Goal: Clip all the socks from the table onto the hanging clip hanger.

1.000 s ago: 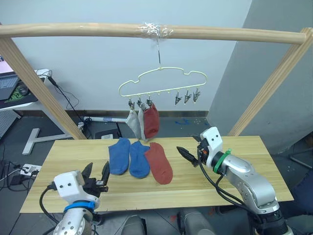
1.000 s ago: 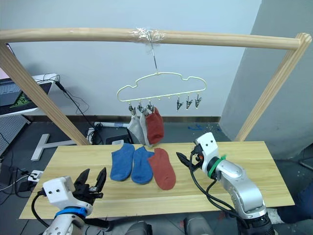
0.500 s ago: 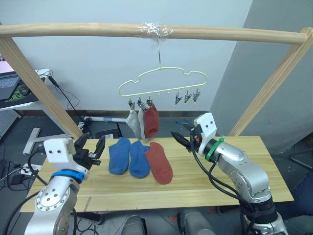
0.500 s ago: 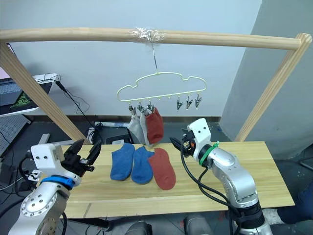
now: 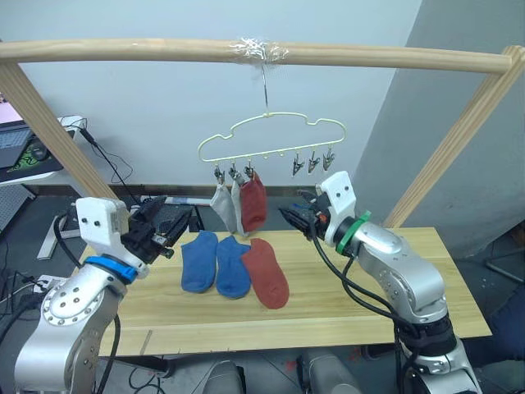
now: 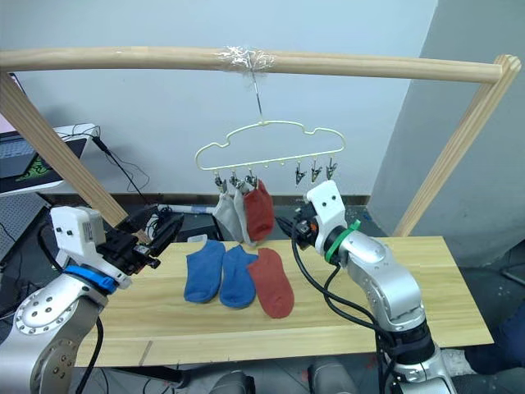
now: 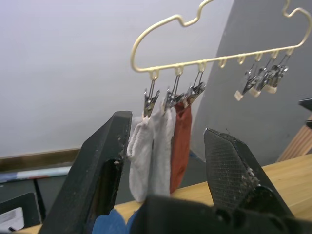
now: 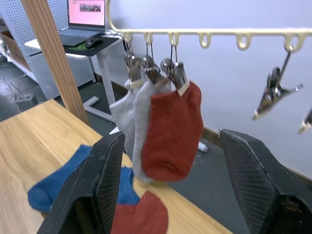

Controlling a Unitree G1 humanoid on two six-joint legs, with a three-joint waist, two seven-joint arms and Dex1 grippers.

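I count three socks clipped on the hanger [image 5: 271, 135]: two grey [image 5: 225, 207], one red [image 5: 253, 203]. Left on the desk [image 5: 394, 279]: two blue [image 5: 215, 263], one red [image 5: 265, 272]. Left end effector [image 5: 163, 232] and right end effector [image 5: 297, 218] both released, empty, raised near the hanger.

Both arms are raised and bent at the elbow, pointing toward the middle. The left gripper [image 5: 166, 232] has its two black fingers spread apart. The right gripper [image 5: 292, 217] also holds nothing, fingers wide apart
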